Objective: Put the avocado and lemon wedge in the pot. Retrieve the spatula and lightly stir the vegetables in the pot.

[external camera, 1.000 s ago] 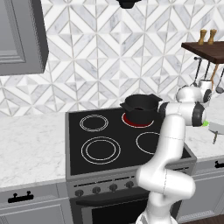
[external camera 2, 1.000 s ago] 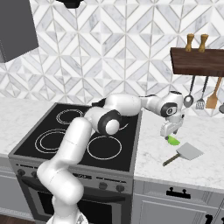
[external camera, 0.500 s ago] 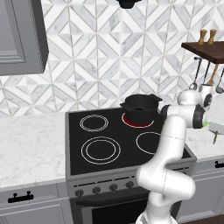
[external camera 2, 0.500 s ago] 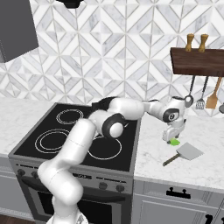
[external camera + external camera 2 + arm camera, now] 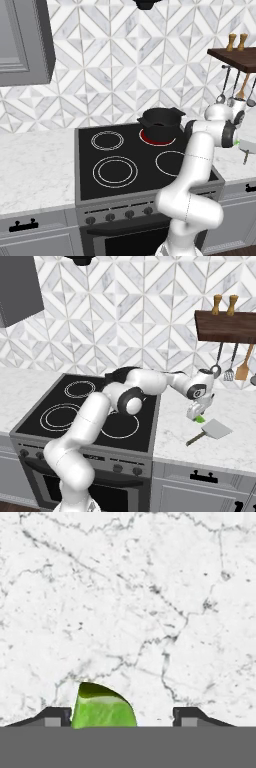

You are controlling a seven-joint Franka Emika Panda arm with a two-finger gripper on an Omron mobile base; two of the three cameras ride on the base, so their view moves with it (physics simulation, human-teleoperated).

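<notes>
My gripper [image 5: 198, 414] points down at the marble counter right of the stove, open. In the hand view the bright-green lemon wedge sits between the two fingertips of the gripper [image 5: 123, 717], close to the left one, with a clear gap to the right one. It shows as a green sliver [image 5: 200, 419] under the hand, and again at the hand's edge [image 5: 235, 143]. The pale grey spatula [image 5: 217, 430] lies flat on the counter just right of the gripper. The black pot [image 5: 160, 120] stands on the stove's back right burner.
A wooden shelf [image 5: 225, 326] with hanging utensils, among them an orange-brown one [image 5: 243, 370], is on the wall behind the counter. The black stovetop [image 5: 120, 160] lies to the left of the hand. My arm stretches across the stove's right side.
The hand has come down a little toward the counter, over the lemon wedge. Pot and spatula have not moved.
</notes>
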